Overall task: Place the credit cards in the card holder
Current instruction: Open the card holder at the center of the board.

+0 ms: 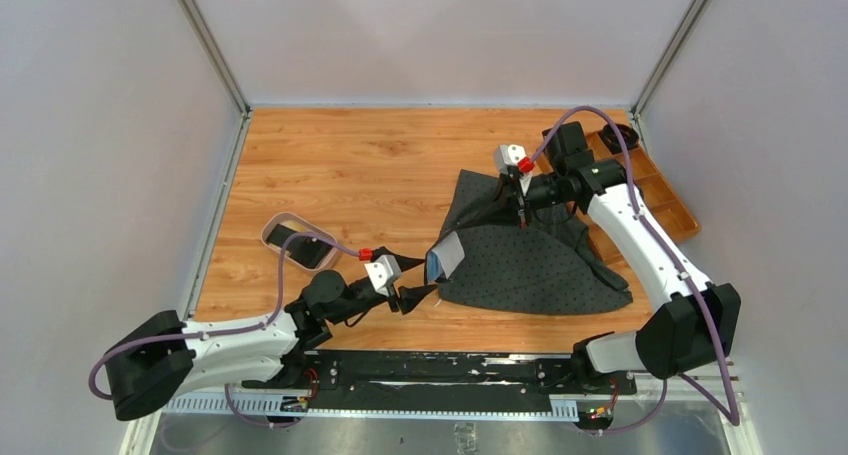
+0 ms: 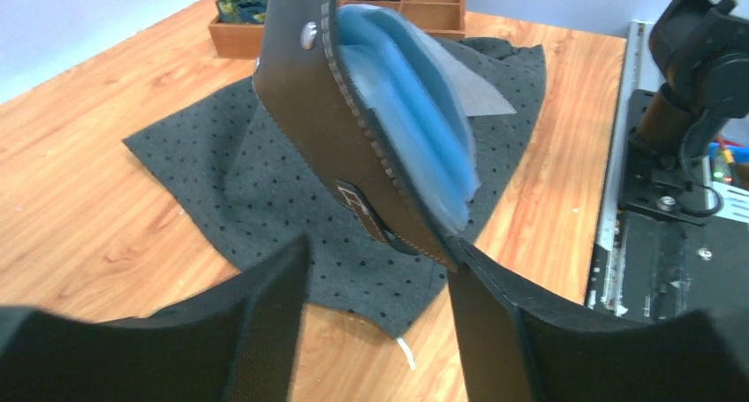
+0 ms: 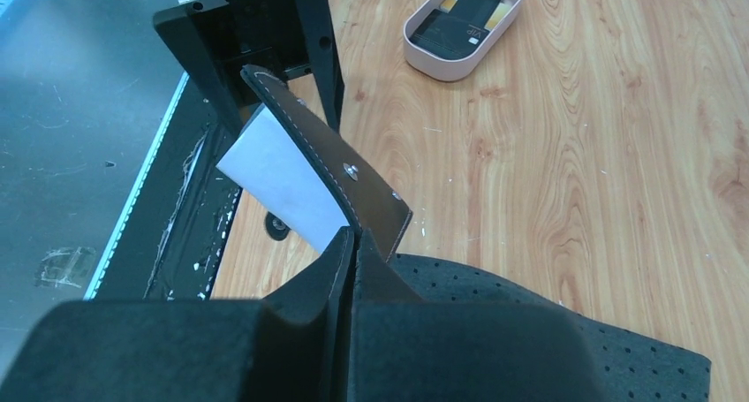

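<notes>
Left wrist: card holder (image 2: 329,146) between spread left jaws; right jaws pressed together.

text: "VIP" | on: black card (image 3: 465,18) | in: tray (image 3: 459,66)

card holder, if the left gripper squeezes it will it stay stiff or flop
Likely flexible, not rigid: the card holder is a thin stitched flap that bows along its length. Its pale blue pockets gape open, so a squeeze would probably flatten them. Its smooth skin may slip.
</notes>
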### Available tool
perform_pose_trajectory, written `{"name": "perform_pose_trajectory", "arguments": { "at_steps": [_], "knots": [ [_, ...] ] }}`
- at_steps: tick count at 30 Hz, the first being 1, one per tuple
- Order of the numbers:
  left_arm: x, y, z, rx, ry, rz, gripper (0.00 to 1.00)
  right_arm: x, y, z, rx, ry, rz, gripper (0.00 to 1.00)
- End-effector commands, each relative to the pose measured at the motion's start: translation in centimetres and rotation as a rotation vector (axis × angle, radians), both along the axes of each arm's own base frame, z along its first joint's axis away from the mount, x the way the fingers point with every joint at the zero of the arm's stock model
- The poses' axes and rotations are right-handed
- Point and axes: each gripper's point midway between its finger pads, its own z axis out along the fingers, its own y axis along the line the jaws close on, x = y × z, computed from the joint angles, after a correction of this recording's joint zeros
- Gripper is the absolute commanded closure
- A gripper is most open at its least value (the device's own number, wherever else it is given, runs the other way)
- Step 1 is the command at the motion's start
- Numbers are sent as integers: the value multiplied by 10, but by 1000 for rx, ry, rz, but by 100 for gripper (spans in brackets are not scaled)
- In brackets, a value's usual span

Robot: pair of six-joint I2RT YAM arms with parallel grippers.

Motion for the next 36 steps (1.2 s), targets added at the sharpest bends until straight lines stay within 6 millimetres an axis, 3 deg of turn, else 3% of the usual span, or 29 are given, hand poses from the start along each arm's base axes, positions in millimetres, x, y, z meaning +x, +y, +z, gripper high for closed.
{"name": "perform_pose_trajectory", "arguments": {
  "at_steps": [1, 8, 12, 17, 23, 28, 32, 36],
  "knots": [
    [9, -1, 27, -111, -31, 50, 46, 3, -2, 13, 39, 33, -2, 100],
    [11, 12, 29, -139, -18, 104, 98, 13, -2, -2, 12, 102, -24, 100],
    [13, 17, 28, -140, 37, 132, 100, 30, -1, -20, -39, 181, -84, 100],
    [7, 21, 21, -159, 209, 143, 100, 55, 7, -64, -105, 374, -189, 99],
    [10, 40, -6, -254, 586, 208, 100, 51, 45, -124, -280, 522, -196, 91],
    [15, 56, -29, -308, 826, 278, 100, 49, 70, -159, -401, 588, -214, 80],
    [16, 63, -54, -288, 978, 333, 100, 53, 69, -171, -450, 575, -255, 68],
    [13, 64, -76, -255, 1109, 349, 100, 64, 57, -162, -464, 462, -315, 56]
  ]
}}
